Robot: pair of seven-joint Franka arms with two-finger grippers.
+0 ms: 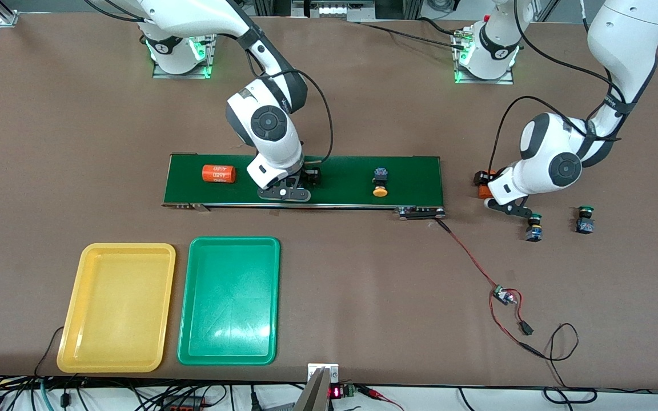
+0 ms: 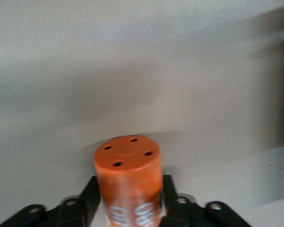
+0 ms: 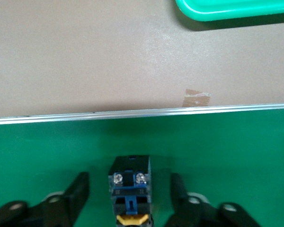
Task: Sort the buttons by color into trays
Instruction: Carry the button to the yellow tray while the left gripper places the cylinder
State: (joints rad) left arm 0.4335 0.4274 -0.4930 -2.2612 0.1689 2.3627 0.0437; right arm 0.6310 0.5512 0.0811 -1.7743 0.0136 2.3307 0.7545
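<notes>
My right gripper [image 3: 128, 198] on conveyor belt [image 1: 409, 171], fingers [image 3: 78, 194] straddling yellow button [image 3: 129, 191], unclenched, for tray sorting. Left gripper [image 2: 128, 203] closing around orange cylinder [image 2: 128, 175] on counter [image 1: 363, 103].

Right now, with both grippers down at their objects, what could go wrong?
The right gripper straddles the yellow-capped push-button switch on the dark-green conveyor belt, with gaps on both sides; closing off-centre could tip it. The left gripper is closing around an orange cylinder, not a button; moving it could knock the nearby green-capped button.
</notes>
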